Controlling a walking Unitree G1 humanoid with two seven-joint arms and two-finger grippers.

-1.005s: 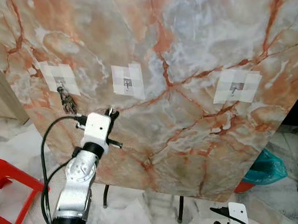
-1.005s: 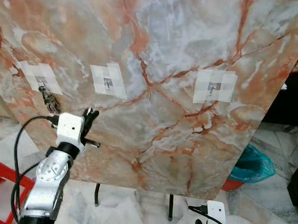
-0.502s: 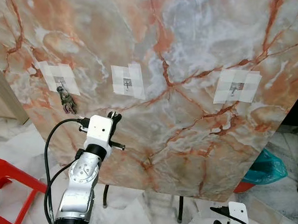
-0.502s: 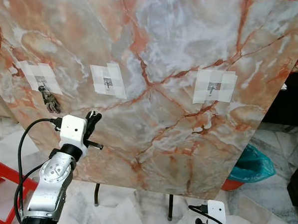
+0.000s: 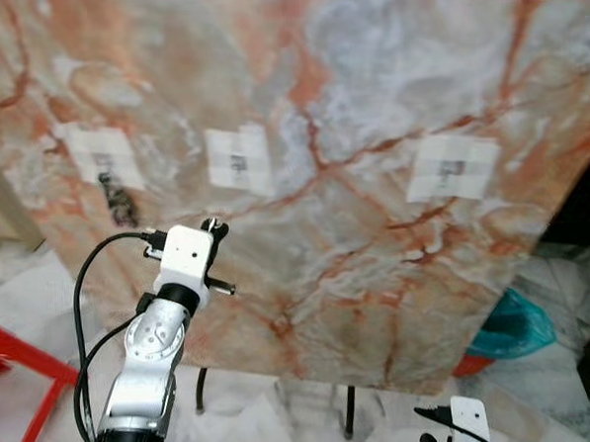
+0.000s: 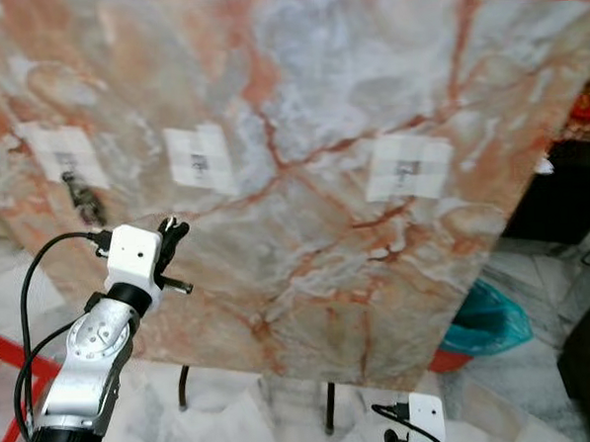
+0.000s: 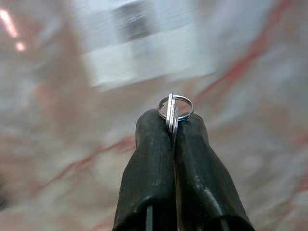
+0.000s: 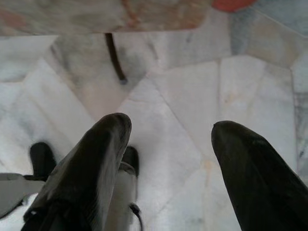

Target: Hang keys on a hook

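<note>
Up against the marble board [image 5: 374,227], the left hand [image 7: 172,122] pinches a key ring [image 7: 176,107] below the middle hook [image 5: 237,164]. Another key bunch [image 5: 122,202] hangs on the left hook. Low down, the right hand [image 8: 168,144] hangs with fingers apart above the floor [image 8: 168,96].

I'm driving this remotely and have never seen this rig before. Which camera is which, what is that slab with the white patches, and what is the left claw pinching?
The two wide pictures come from the robot's head, looking forward and down. The marble-patterned board stands tilted before it, with three white taped patches, each with a small hook: the left hook already carries a dark bunch of keys, while the middle hook and the right hook look free, though the picture is blurred. The silver arm is the robot's left; its left gripper is shut on a key ring, seen close in the left wrist view, pointing at a patch. The right gripper hangs low, fingers apart, over the pale tiled floor.
</note>
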